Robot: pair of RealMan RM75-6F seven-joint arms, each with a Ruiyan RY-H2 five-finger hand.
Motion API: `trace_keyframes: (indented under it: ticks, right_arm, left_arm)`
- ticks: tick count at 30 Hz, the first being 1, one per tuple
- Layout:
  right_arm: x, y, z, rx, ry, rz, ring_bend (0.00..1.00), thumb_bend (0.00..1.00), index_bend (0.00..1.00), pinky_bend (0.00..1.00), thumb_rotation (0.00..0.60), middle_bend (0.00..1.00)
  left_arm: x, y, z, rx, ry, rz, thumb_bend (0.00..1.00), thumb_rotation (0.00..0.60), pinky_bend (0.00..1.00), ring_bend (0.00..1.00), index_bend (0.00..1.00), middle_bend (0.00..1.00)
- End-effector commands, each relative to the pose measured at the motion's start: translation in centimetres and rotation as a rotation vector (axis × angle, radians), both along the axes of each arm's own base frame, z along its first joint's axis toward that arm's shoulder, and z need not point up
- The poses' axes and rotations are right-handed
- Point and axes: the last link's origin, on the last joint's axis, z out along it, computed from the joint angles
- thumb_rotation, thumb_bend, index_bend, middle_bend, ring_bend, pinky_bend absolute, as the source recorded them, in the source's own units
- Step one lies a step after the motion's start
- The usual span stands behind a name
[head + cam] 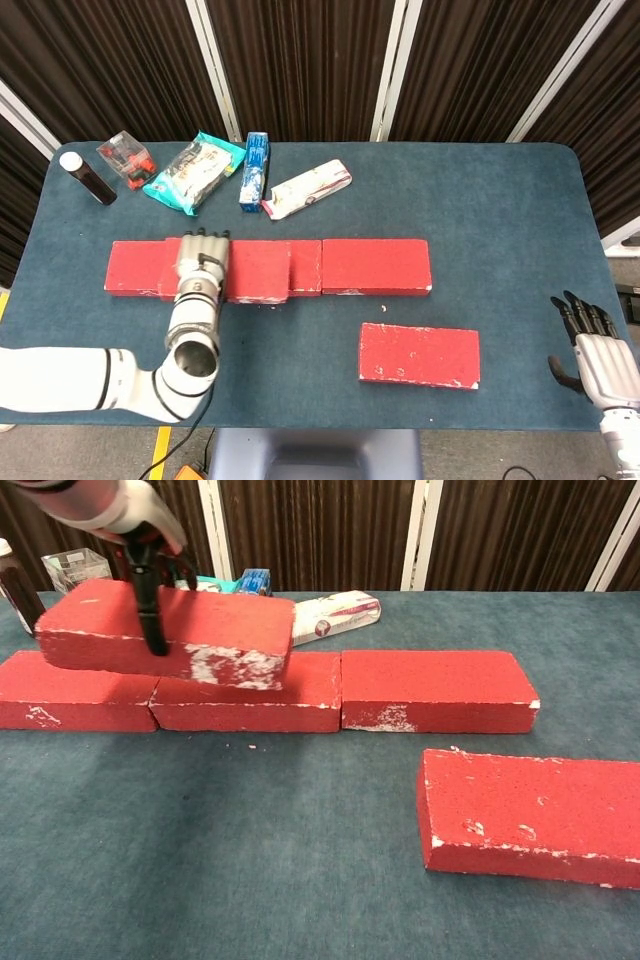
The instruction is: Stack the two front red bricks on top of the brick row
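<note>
The left hand (140, 540) holds a red brick (170, 630), its dark thumb (152, 610) reaching down over the brick's near face in the chest view; from the head view the same hand (200, 262) lies across the top of the brick with its fingers side by side toward the far edge, and how the thumb sits cannot be seen from there. The held brick (240, 272) is over the left and middle bricks of the brick row (430, 690), spanning their joint, and the chest view shows it tilted, its left end higher; whether its underside touches the row is hard to tell. The head view hides parts of the row's left and middle bricks under the arm and held brick. The right hand (592, 352) shows only in the head view, at the near right table corner, fingers spread and holding nothing, its wrist cut off by the frame. The second loose brick (419, 355) lies flat on the blue table (500, 220) near the right, apart from the row. Along the far edge sit a dark bottle (88, 178), a clear box (125, 158), a teal packet (195, 171), a blue carton (255, 170) and a white pouch (308, 187); in the chest view the held brick partly hides the teal packet and carton.
</note>
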Motion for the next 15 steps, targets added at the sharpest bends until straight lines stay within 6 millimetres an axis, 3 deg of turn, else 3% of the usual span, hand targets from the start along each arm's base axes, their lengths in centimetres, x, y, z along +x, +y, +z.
trace_keyframes:
  ticks: [1, 6, 15]
  right_arm:
    - [-0.1, -0.1, -0.1, 0.001, 0.008, -0.005, 0.00, 0.47, 0.08, 0.00, 0.600, 0.00]
    - [-0.1, -0.2, -0.2, -0.010, 0.018, -0.014, 0.00, 0.47, 0.08, 0.00, 0.600, 0.00]
    - [0.0, -0.3, -0.6, 0.007, 0.029, -0.018, 0.00, 0.47, 0.08, 0.00, 0.600, 0.00]
  left_arm:
    - [1.0, 1.1, -0.4, 0.011, -0.012, -0.003, 0.23, 0.600, 0.11, 0.00, 0.05, 0.12]
    - [0.3, 3.7, -0.7, 0.033, -0.023, 0.040, 0.23, 0.600, 0.11, 0.00, 0.05, 0.12]
    - [-1.2, 4.7, -1.0, 0.035, -0.012, 0.056, 0.23, 0.600, 0.11, 0.00, 0.04, 0.11]
